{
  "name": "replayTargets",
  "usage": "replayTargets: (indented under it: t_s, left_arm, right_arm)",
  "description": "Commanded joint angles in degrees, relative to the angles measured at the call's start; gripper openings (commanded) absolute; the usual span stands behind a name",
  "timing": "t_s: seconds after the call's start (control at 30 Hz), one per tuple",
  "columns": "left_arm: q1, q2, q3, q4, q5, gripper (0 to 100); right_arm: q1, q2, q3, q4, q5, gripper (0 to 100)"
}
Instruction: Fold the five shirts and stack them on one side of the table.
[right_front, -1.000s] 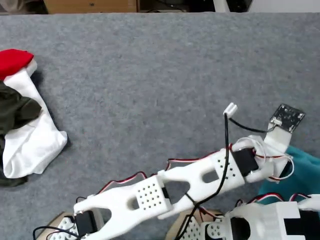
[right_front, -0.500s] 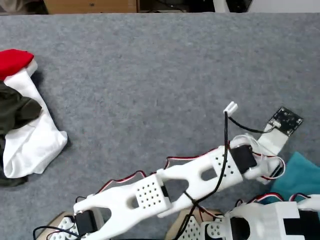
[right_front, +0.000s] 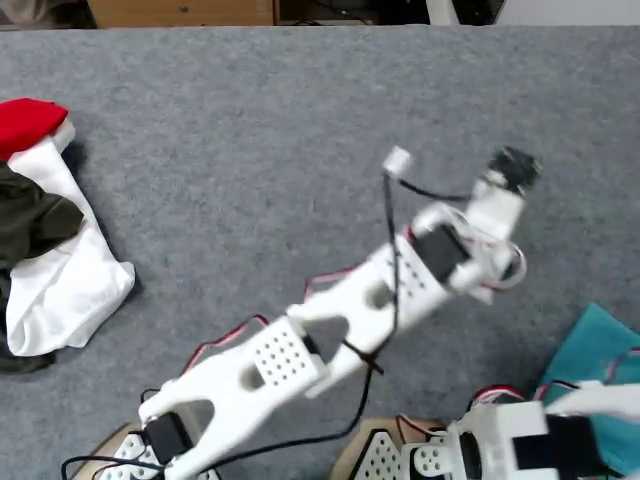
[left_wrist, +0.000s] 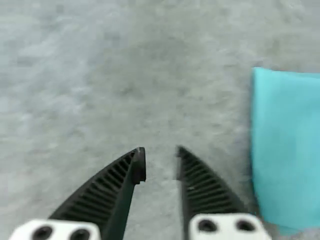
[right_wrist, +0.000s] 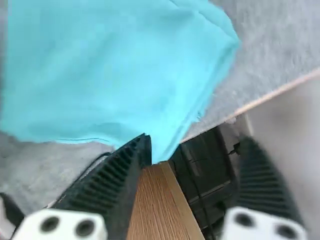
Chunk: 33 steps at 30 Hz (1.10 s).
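Two end effectors gaped empty: the left end effector (left_wrist: 160, 162) over grey worktop (left_wrist: 100, 75) beside the teal shirt (left_wrist: 287, 150), the right end effector (right_wrist: 196, 150) facing that shirt.

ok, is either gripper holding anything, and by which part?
Nothing is held. The left gripper is open over the grey table, apart from the teal shirt; the right gripper is open and empty too.

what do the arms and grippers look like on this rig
The left arm and right arm are white plastic with black servo blocks. The left one has dotted hole panels, thin red wires and a black cable ending in a white plug. The left gripper and right gripper have black ribbed fingers on white bases.
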Motion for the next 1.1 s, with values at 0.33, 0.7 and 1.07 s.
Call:
replayTargets:
  t_s: [0.33, 0.7, 1.07]
  left_arm:
    - [-31.1, -16.7, -2.1, 9.3, -12.3, 2]
    - [-68.4, -22.3, 19.4, 9.3, -12.1, 2]
    - [-99.7, -37.2, 45.1, 9.2, -17.0, 23]
  right_arm:
    - [-33.0, -18.2, -0.1, 19.7, -8.4, 0.5]
    - [-61.1, -16.8, -0.4, 20.3, -18.5, 0.5]
    - [-75.3, -5.2, -4.9, 20.7, -27.2, 0.5]
